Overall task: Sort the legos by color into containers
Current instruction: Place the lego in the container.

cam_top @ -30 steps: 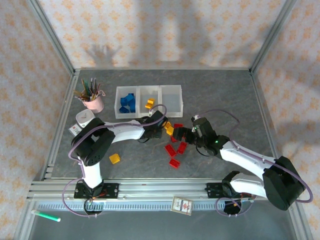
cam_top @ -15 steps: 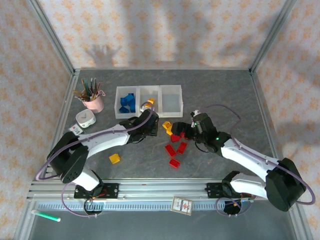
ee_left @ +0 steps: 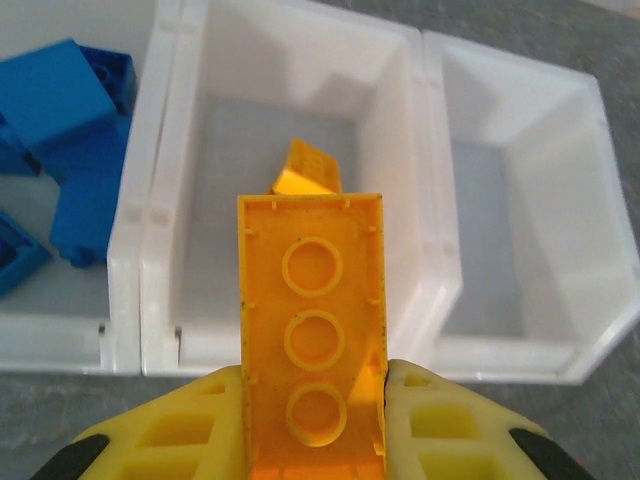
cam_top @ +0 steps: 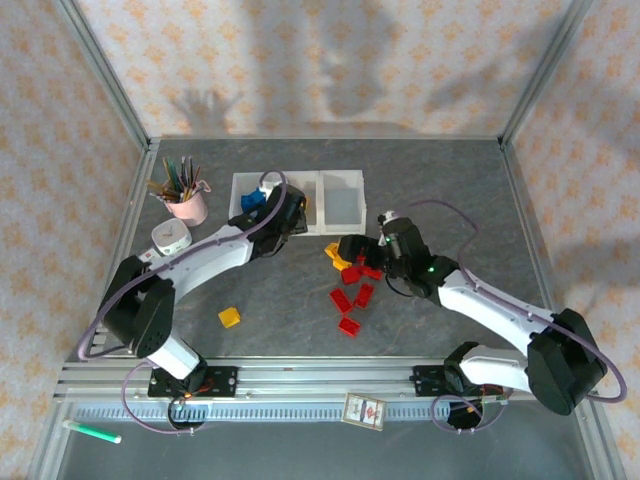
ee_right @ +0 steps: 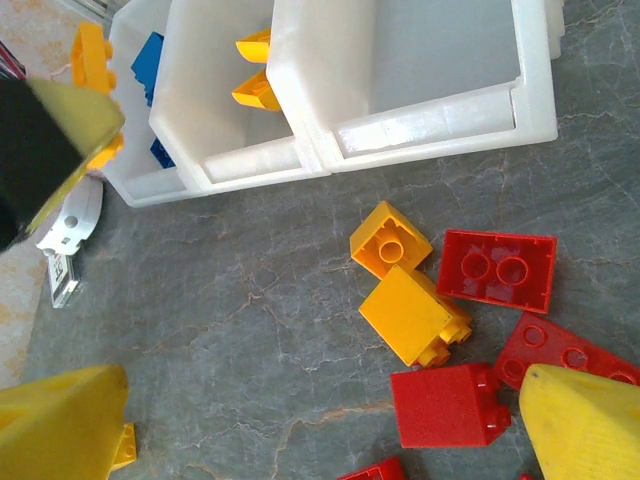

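Observation:
My left gripper (ee_left: 312,400) is shut on a long yellow-orange brick (ee_left: 312,330), held underside up just in front of the middle bin. The three joined white containers (cam_top: 361,205) stand at the back centre. Blue legos (ee_left: 70,120) lie in the left bin, two yellow ones (ee_left: 305,170) in the middle bin, and the right bin (ee_left: 520,230) holds nothing. My right gripper (ee_right: 325,430) is open above the loose pile: two yellow bricks (ee_right: 412,312) and several red bricks (ee_right: 497,268). In the top view the left gripper (cam_top: 288,210) is over the tray and the right gripper (cam_top: 355,250) is by the pile.
One yellow brick (cam_top: 229,318) lies alone at the front left. A pink cup of pens (cam_top: 186,200) and a small white device (cam_top: 171,238) stand left of the tray. Metal frame posts edge the table. A green marker (cam_top: 92,432) lies below the front rail.
My left gripper has carried the yellow-orange brick from the pile up and left to the middle bin. My right gripper has edged slightly farther back over the pile, still open.

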{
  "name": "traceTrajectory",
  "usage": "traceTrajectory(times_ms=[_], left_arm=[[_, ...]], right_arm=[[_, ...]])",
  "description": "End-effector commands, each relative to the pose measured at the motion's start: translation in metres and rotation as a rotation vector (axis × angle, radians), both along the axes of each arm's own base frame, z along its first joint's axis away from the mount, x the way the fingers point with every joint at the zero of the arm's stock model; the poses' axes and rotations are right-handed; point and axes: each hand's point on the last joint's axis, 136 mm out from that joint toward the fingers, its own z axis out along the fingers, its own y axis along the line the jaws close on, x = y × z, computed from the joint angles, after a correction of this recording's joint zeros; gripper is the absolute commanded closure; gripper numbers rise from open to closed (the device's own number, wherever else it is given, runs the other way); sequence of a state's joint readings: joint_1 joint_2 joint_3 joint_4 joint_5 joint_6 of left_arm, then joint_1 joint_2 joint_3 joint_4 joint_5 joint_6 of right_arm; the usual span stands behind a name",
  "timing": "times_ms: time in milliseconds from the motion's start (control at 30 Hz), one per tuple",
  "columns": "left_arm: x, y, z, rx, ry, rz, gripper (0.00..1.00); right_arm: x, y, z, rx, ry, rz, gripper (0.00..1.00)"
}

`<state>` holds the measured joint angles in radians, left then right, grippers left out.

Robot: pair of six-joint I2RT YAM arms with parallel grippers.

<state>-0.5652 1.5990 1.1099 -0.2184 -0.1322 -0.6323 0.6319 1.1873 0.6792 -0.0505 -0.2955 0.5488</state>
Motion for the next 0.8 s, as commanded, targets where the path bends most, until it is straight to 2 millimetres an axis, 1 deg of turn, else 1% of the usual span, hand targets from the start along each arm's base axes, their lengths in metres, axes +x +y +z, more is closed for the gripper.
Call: traceTrajectory(times_ms=[0, 133, 233, 267, 300, 333, 367, 400, 533, 600, 700, 733, 767], left_arm=[[0.027, 0.006, 0.001, 0.001, -0.022, 0.06, 0.79], [0.052, 0.011, -0.016, 0.064, 0.019, 0.092, 0.79], [0.069, 0.006, -0.02, 0.088, 0.024, 0.081, 0.77], [0.074, 0.005, -0.02, 0.099, 0.023, 0.083, 0.74], [0.076, 0.005, -0.016, 0.103, 0.017, 0.088, 0.71], [0.08, 0.004, -0.028, 0.124, 0.043, 0.092, 0.66], [0.083, 0.006, -0.029, 0.137, 0.049, 0.101, 0.6], [0.085, 0.006, -0.029, 0.144, 0.05, 0.106, 0.57], [0.088, 0.006, -0.024, 0.17, 0.044, 0.09, 0.47], [0.085, 0.007, -0.02, 0.167, 0.046, 0.087, 0.45], [0.073, 0.007, -0.011, 0.133, 0.046, 0.065, 0.43], [0.067, 0.006, -0.003, 0.111, 0.036, 0.051, 0.42], [0.059, 0.006, -0.003, 0.101, 0.04, 0.039, 0.41]], right_arm=[[0.015, 0.002, 0.014, 0.002, -0.047, -0.024, 0.0], [0.017, 0.001, 0.013, -0.013, -0.047, -0.027, 0.0], [0.018, 0.001, 0.014, -0.019, -0.053, -0.028, 0.0], [0.018, 0.001, 0.014, -0.023, -0.053, -0.029, 0.0], [0.018, 0.001, 0.015, -0.024, -0.054, -0.029, 0.0], [0.019, 0.001, 0.016, -0.026, -0.055, -0.029, 0.0], [0.019, 0.001, 0.018, -0.026, -0.058, -0.027, 0.0], [0.019, 0.001, 0.019, -0.027, -0.059, -0.027, 0.0], [0.019, 0.001, 0.022, -0.026, -0.067, -0.023, 0.0], [0.019, 0.002, 0.024, -0.029, -0.069, -0.014, 0.0], [0.017, 0.002, 0.025, -0.037, -0.066, -0.005, 0.0], [0.016, 0.002, 0.025, -0.037, -0.067, 0.004, 0.0], [0.015, 0.003, 0.025, -0.038, -0.065, 0.013, 0.0]])
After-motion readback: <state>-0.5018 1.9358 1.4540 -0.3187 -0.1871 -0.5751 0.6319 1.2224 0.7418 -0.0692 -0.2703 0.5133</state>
